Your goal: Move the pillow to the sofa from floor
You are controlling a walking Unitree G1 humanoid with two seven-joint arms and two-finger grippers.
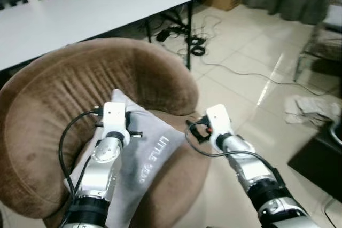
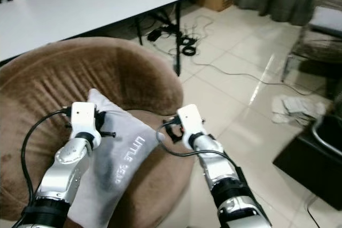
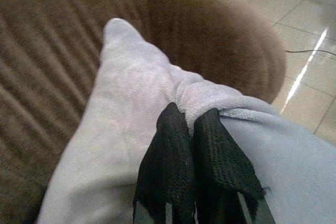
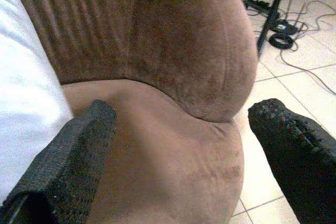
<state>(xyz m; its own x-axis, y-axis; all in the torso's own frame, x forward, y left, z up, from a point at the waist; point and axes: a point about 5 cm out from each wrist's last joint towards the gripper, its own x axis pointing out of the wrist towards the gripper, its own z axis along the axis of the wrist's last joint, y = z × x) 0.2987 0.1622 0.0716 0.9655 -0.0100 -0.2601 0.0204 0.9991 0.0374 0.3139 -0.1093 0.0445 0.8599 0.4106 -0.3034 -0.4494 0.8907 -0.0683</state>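
Sitting on pale tiles (image 1: 235, 78) before a white table (image 1: 80, 9), the brown sofa (image 1: 48, 121) carries the grey pillow (image 1: 147, 156). Left gripper (image 3: 191, 124) clenches its fold; beside it, right gripper (image 4: 178, 124) hovers spread, touching nothing.

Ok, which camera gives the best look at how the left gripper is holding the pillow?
The left wrist view: its black fingers are shut on a bunched fold of the grey pillow, seen close up. Both eye views show the left gripper from behind, over the pillow on the brown sofa, the pinch hidden. The right wrist view catches just the pillow's edge.
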